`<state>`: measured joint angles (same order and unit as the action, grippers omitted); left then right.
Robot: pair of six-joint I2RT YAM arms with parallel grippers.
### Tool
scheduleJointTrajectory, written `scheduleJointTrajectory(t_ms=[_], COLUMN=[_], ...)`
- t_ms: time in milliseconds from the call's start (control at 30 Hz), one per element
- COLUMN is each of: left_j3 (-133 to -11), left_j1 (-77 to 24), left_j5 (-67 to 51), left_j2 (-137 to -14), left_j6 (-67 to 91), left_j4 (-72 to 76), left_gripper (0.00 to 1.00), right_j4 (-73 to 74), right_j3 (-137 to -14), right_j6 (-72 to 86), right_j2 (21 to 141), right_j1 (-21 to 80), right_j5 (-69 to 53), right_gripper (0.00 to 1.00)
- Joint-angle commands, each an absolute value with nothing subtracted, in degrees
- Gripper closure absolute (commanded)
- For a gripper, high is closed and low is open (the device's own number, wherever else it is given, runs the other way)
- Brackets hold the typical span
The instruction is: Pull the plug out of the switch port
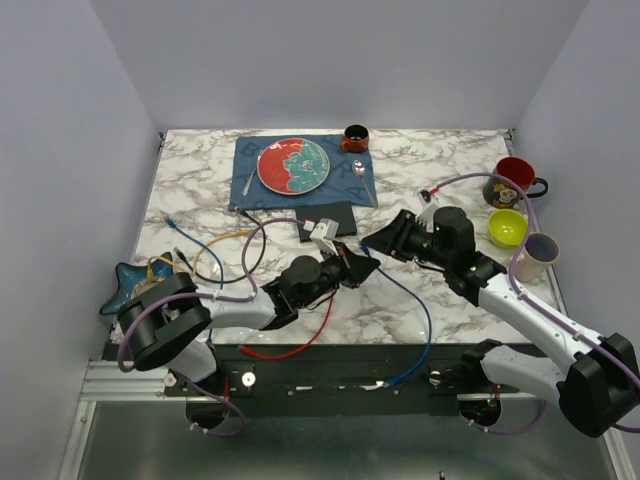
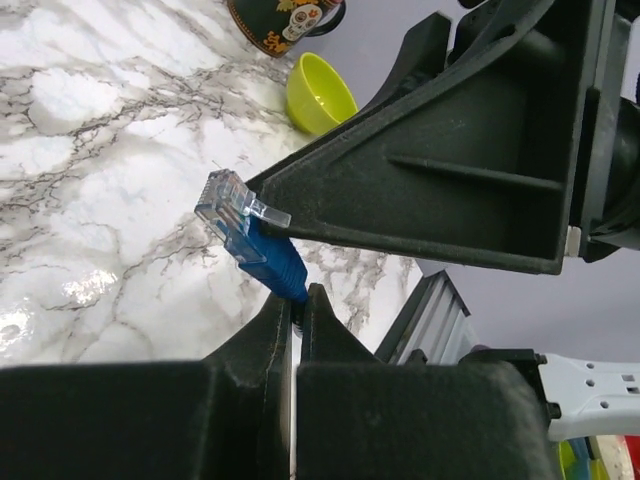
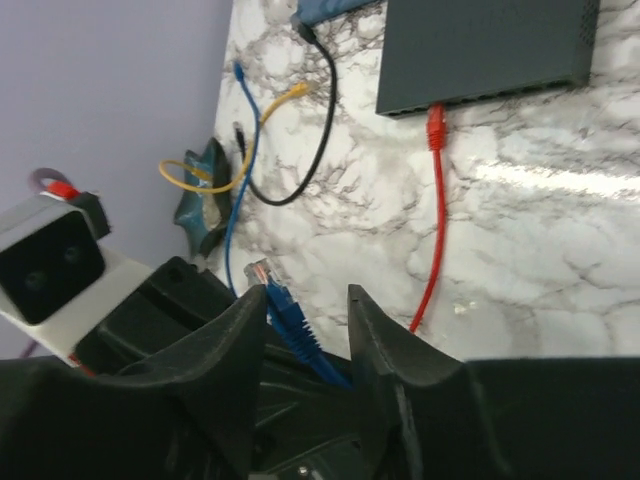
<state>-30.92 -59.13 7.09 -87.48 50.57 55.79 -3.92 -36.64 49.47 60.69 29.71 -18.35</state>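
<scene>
Although the top view shows the meeting point only small, your wrist views settle it. The left gripper [image 2: 297, 300] is clamped on the blue plug [image 2: 240, 222] at the tail of its boot, and the clear tip pokes up free of any socket. Your right gripper [image 3: 308, 296] has its jaws apart on either side of that plug; whether a finger touches it, you cannot tell. The switch [image 3: 480, 45] lies on the bench [image 3: 540, 230] at the upper right of the right wrist frame, cut off by the edges, with a red plug [image 3: 435, 125] seated in its near side. Its other sockets are too dark to make out.
</scene>
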Motion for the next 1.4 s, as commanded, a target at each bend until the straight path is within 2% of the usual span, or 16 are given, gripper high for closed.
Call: scheduleJointTrajectory(t_ms=[0,33,133,267,400,533,700,833,867,900,967,1033,1167,1200,1300,1367], left_j3=[-33.66,-35.23,-37.17,-38.76,-43.84,-54.89,-65.11,-68.38,-67.16,-66.97,-67.58,-67.76,-66.81,-65.14,-53.29,-48.89], left_j1=[-59.15,-58.89,-58.1,-54.07,-45.37,-36.31,-26.12,-8.05,-0.08,2.44,5.69,9.39,13.45,13.27,11.09,3.46], left_j5=[9.22,12.45,21.48,32.66,35.51,33.23,30.07,13.52,9.79,10.02,13.08,11.87,8.1,2.26,-10.76,-12.13], left_j2=[-74.67,-71.75,-59.8,-45.2,-34.56,-36.38,-46.2,-53.16,-54.48,-57.54,-61.24,-65.38,-67.24,-65.06,-59.26,-58.62], left_j6=[45.19,43.09,40.7,42.71,42.63,38.33,36.74,37.7,39.36,40.51,41.74,43.41,47.19,48.76,54.03,55.46], left_j4=[40.57,28.68,8.62,-10.95,-23.88,-32.32,-38.23,-39.2,-38.68,-38.76,-39.64,-40.69,-37.9,-34.92,-15.17,-5.46], left_gripper=[1.0,1.0,1.0,1.0,1.0,1.0,1.0,1.0,1.0,1.0,0.45,0.02,0.01,0.01,0.01,0.01], right_j4=[3.68,5.95,8.25,8.79,8.7,7.83,6.07,5.8,5.8,5.89,5.8,5.89,5.8,5.54,3.35,0.54], right_j3=[-41.3,-42.44,-44.03,-44.3,-43.68,-42.63,-42.01,-41.49,-41.4,-41.4,-41.22,-41.13,-40.96,-40.96,-40.52,-40.34], right_j6=[46.06,44.92,42.99,42.89,43.42,45.69,46.93,46.93,46.76,46.58,46.23,45.53,44.57,44.3,44.12,44.64], right_j2=[57.75,55.39,51.7,49.92,51.67,54.57,56.69,56.95,56.95,57.04,57.3,57.48,58.53,59.49,62.73,65.03], right_j1=[30.23,30.23,30.15,30.06,30.06,30.06,29.97,30.06,30.06,30.06,29.97,29.97,30.06,30.06,30.06,30.06], right_j5=[-13.29,-9.97,-4.51,-1.58,-2.28,-4.74,-7.12,-8.08,-8.35,-8.7,-9.31,-9.84,-10.19,-10.11,-10.54,-11.86], right_gripper=[0.47,0.45,0.41,0.4,0.41,0.42,0.43,0.43,0.43,0.43,0.43,0.43,0.43,0.43,0.43,0.44])
